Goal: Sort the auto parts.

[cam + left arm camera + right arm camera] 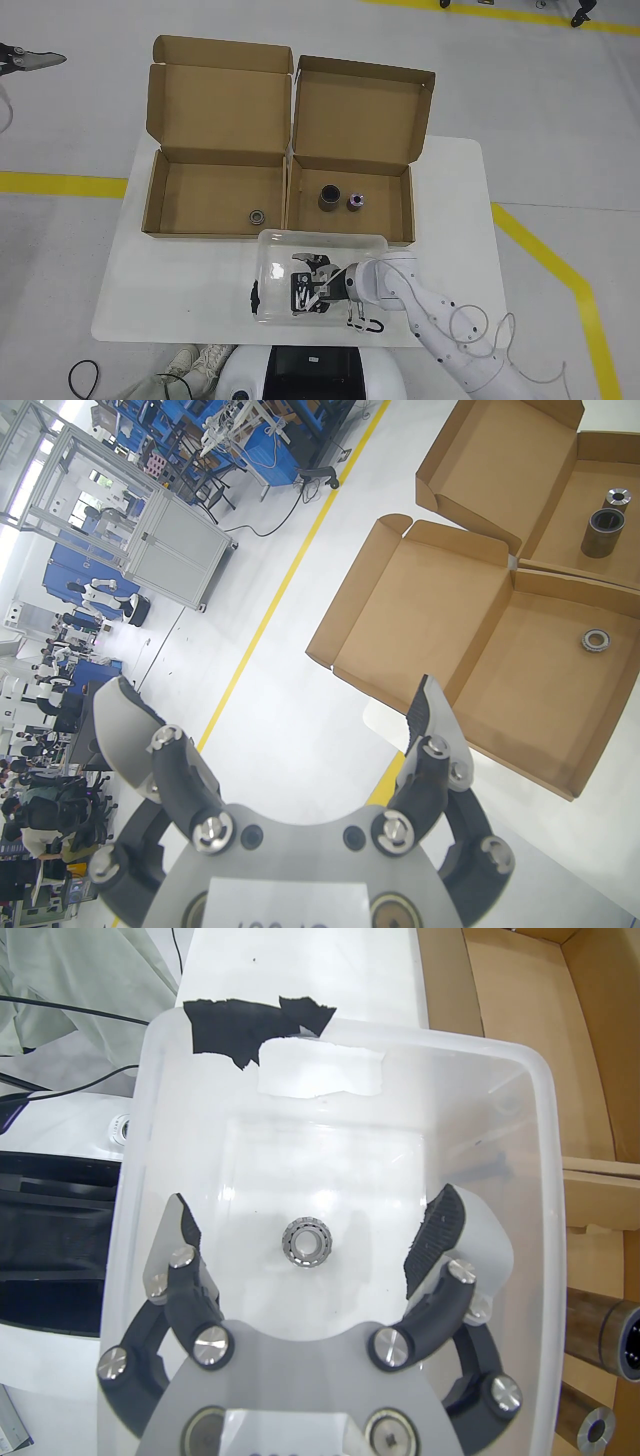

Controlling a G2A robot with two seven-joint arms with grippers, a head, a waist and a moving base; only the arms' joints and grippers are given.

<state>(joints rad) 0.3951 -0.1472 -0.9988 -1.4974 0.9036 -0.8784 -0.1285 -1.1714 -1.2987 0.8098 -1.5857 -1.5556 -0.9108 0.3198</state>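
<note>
the tabletop [450, 200] carried two open cardboard boxes side by side, seemingly one per kind of part: the left box [215, 195] held a flat ring bearing [257, 214], the right box [350, 195] a dark sleeve [329, 197]. nearer me sat the clear bin [545, 1128]. my right end effector [315, 1213] hung inside it, spread wide around a roller bearing [306, 1243] on its floor, lined up to pinch it. my left end effector [270, 692] was spread and empty, off beside the boxes, likely to stay clear.
</note>
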